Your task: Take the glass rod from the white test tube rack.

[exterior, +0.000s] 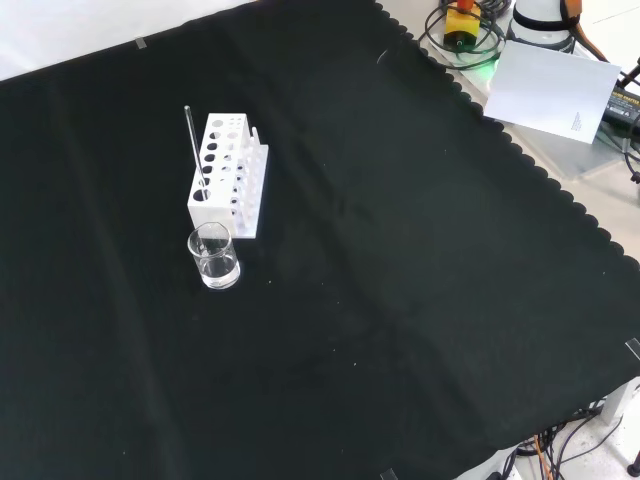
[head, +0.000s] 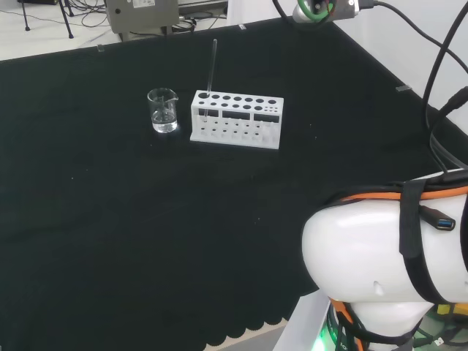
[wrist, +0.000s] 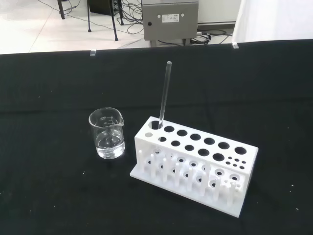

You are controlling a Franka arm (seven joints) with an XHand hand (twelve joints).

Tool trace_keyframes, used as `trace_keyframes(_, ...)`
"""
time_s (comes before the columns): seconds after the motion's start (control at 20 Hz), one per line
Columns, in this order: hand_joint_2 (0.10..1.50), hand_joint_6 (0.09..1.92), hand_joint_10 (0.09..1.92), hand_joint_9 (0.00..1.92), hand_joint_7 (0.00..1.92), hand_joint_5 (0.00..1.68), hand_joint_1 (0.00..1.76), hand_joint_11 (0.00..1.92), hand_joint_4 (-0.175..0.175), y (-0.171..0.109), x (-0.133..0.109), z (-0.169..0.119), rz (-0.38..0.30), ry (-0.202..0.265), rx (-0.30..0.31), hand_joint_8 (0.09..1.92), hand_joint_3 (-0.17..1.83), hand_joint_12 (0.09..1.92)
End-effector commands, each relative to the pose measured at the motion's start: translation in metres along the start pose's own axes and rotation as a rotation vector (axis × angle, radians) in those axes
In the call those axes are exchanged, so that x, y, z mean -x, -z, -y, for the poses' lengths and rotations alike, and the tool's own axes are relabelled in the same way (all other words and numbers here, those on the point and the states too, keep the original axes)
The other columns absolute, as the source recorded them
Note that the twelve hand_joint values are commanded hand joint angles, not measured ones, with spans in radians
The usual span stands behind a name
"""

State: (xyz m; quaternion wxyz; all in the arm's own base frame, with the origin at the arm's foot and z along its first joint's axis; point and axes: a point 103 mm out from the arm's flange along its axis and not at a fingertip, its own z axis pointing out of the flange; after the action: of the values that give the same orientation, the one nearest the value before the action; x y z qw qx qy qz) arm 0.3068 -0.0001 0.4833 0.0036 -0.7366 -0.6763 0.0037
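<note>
In the end hole of the white test tube rack [wrist: 193, 164], at the corner nearest the beaker [wrist: 107, 133], the glass rod [wrist: 164, 93] stands almost upright, leaning slightly, with most of its length rising clear above the rack's top plate. In the head view the rod [head: 211, 69] sits at the rack's [head: 235, 120] left end, and the beaker [head: 162, 110] stands just beside that end, apart from the rack, with a little clear liquid in its bottom. In the front view the rod [exterior: 194, 152] is in the rack's [exterior: 228, 175] near end, and the beaker [exterior: 214, 256] stands just in front of it. All three rest on the black cloth [exterior: 400, 300]. The arm's white link [head: 387, 248] stands at the head view's lower right, well apart from the rack. Whether the hand's fingers are spread or curled cannot be told.
</note>
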Motion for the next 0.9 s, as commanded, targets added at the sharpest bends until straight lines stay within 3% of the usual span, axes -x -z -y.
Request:
trace_keyframes(0.05, 0.87, 0.09, 0.62, 0.00, 0.00, 0.00, 0.45, 0.00, -0.106, 0.000, -0.001, 0.000, 0.009, -0.003, 0.009, 0.27, 0.59, 1.10)
trace_keyframes(0.25, 0.96, 0.09, 0.61, 0.00, 0.00, 0.00, 0.45, 0.00, -0.107, -0.001, -0.003, -0.001, -0.006, -0.015, 0.015, 0.25, 0.42, 1.11)
trace_keyframes(0.4, 0.98, 0.09, 0.71, 0.00, 0.00, 0.01, 0.44, 0.00, -0.108, 0.000, -0.005, -0.002, -0.005, 0.007, 0.041, 0.29, 0.39, 1.17)
trace_keyframes(0.65, 0.99, 0.09, 0.88, 0.15, 0.00, 0.06, 0.44, 0.02, -0.116, 0.000, -0.020, -0.015, 0.005, 0.039, 0.048, 0.67, 0.36, 1.42)
trace_keyframes(0.9, 0.99, 0.09, 0.90, 0.32, 0.05, 0.11, 0.44, 0.12, -0.133, -0.006, -0.026, -0.036, -0.024, 0.060, 0.044, 0.86, 0.37, 1.45)
